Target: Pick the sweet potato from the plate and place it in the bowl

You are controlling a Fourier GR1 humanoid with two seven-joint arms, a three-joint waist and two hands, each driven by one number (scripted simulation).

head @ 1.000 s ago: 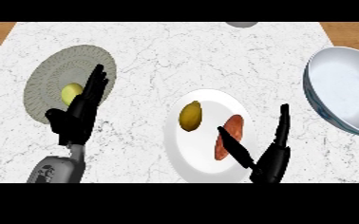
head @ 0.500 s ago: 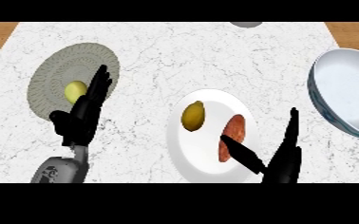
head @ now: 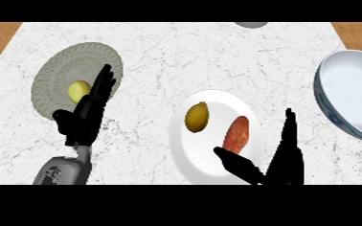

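The sweet potato [head: 237, 135] lies untouched on the white plate [head: 212, 165] near the surface's front edge, beside a yellow-brown fruit [head: 197, 117] on the same plate. The right hand [head: 283, 165] now sits lower and further toward the front edge than a second ago, its fingers [head: 289, 129] straight and spread wide from the thumb, which lies over the plate's front rim just short of the sweet potato; nothing is held. That slight retreat suggests the approach is being lined up again and the grasp has not begun. The bowl [head: 343, 93], the sweet potato's destination, waits at the surface's right edge, well apart from the plate. The left hand [head: 88, 112] rests open near the left edge, fingers up over a grey plate [head: 67, 72] that carries a pale yellow fruit [head: 78, 91].
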